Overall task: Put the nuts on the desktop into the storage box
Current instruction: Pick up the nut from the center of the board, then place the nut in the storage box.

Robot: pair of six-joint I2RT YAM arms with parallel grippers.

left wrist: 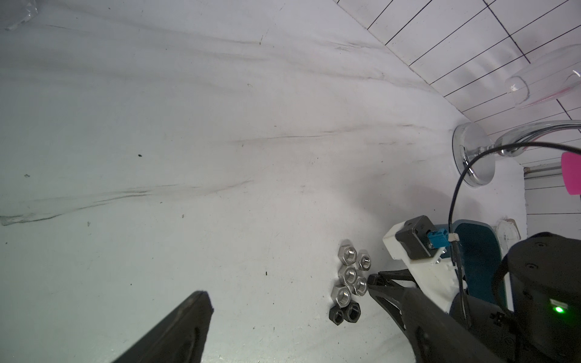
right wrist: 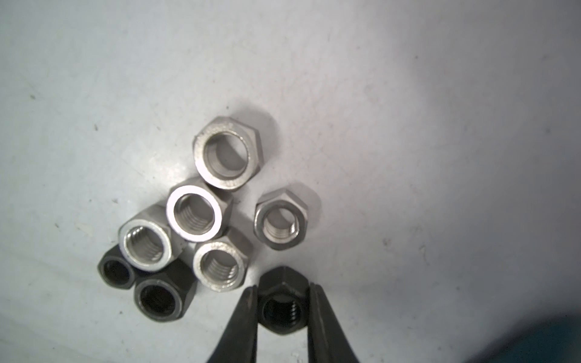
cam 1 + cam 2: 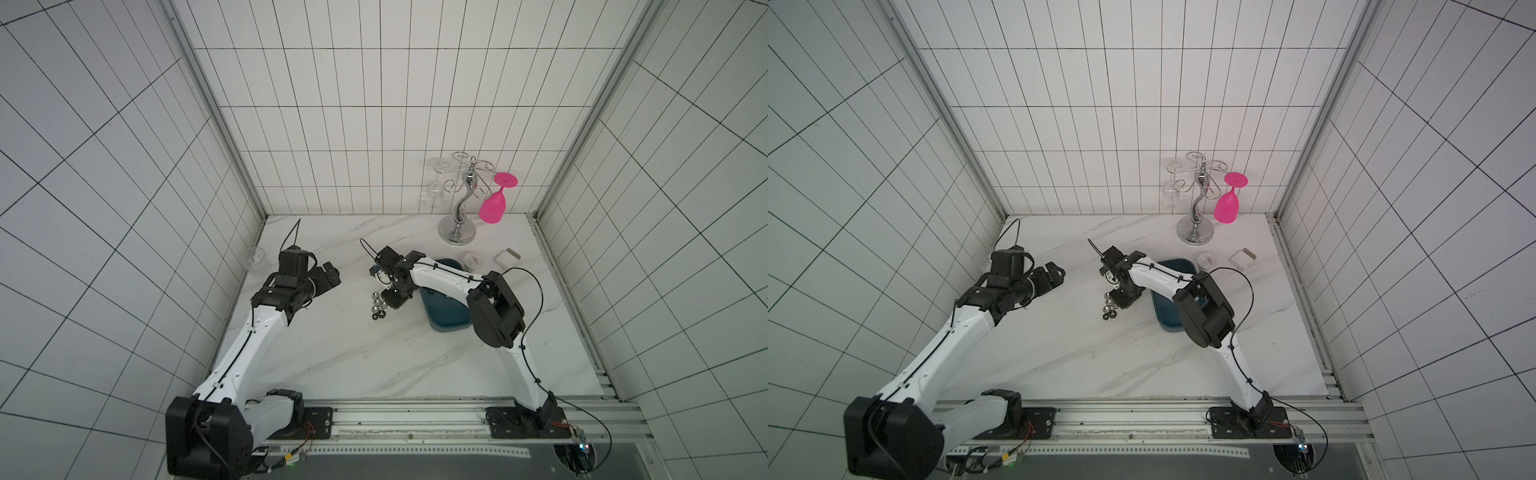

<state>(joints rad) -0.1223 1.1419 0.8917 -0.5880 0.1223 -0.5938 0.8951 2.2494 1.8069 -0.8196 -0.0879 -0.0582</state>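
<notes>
Right jaws clamp the black nut [image 2: 281, 283] at the edge of the nuts [image 2: 194, 213], easiest pick; left jaws hang open.

Both top views look steeply down over my whole worktop [image 3: 332, 353]; my right wrist camera sits close above the nuts [image 2: 188, 196] my left wrist sees sidelong.
</notes>
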